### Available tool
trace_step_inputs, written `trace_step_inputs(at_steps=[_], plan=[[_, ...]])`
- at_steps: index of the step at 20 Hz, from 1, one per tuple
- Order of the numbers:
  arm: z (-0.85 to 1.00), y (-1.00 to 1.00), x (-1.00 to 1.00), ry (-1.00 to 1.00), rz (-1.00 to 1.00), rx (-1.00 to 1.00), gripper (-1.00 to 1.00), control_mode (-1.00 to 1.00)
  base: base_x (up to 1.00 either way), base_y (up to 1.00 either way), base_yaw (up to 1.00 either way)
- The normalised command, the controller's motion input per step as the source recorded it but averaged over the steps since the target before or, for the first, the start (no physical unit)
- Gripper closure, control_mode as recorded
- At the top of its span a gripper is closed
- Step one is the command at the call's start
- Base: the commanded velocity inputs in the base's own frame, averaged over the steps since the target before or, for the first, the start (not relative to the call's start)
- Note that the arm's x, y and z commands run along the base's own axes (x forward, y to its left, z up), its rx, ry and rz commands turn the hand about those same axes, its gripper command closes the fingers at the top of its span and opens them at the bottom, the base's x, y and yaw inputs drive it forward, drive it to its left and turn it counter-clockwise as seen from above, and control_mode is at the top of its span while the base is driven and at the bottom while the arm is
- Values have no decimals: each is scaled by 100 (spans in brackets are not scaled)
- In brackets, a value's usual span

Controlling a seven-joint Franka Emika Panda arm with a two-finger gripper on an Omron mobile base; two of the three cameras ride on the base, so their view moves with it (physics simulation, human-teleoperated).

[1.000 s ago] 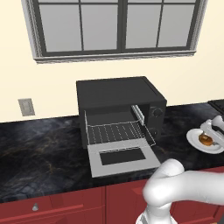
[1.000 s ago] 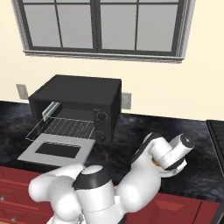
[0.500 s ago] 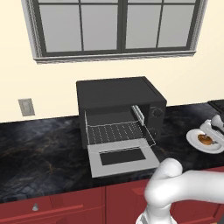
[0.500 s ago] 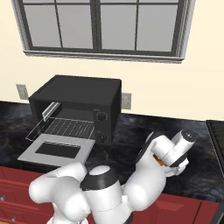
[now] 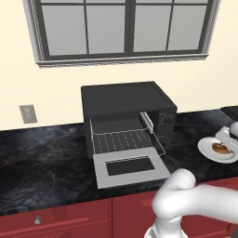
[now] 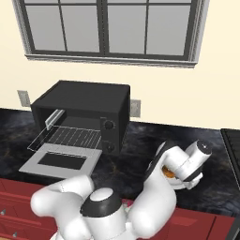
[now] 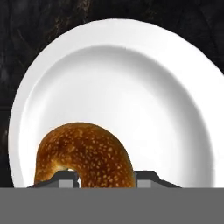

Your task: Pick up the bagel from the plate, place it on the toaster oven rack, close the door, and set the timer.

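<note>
In the left base view we see the oven (image 5: 128, 116) with its door (image 5: 131, 169) dropped flat and the rack (image 5: 124, 141) pulled out over it. The plate (image 5: 208, 149) sits at about 3 o'clock from the oven, well apart from it on the counter (image 5: 42, 158), with the bagel (image 5: 220, 148) on it and our gripper (image 5: 227, 141) down over it.

In the right base view our arm bends over the plate, and a sliver of bagel (image 6: 167, 172) shows under the wrist.

In the hand view the bagel (image 7: 84, 155) lies at 8 o'clock on the plate (image 7: 144, 83), near the rim. Our gripper (image 7: 107, 178) has its fingers narrowed onto one side of the ring, one tip in the hole, one outside. We judge the hold off-centre: on the lift the bagel could swing, tilt or slip free, or drag the plate along.
</note>
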Motion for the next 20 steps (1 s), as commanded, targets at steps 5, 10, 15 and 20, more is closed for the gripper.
trace_step_inputs(at_steps=[5,10,15,20], plan=[[94,18,-1,-21,0,0,100,-100,0,0,0],[100,56,0,-12,4,0,100,-100,0,0,0],[90,85,0,0,12,0,100,-100,0,0,0],[41,100,-15,1,17,-5,100,-100,0,0,0]])
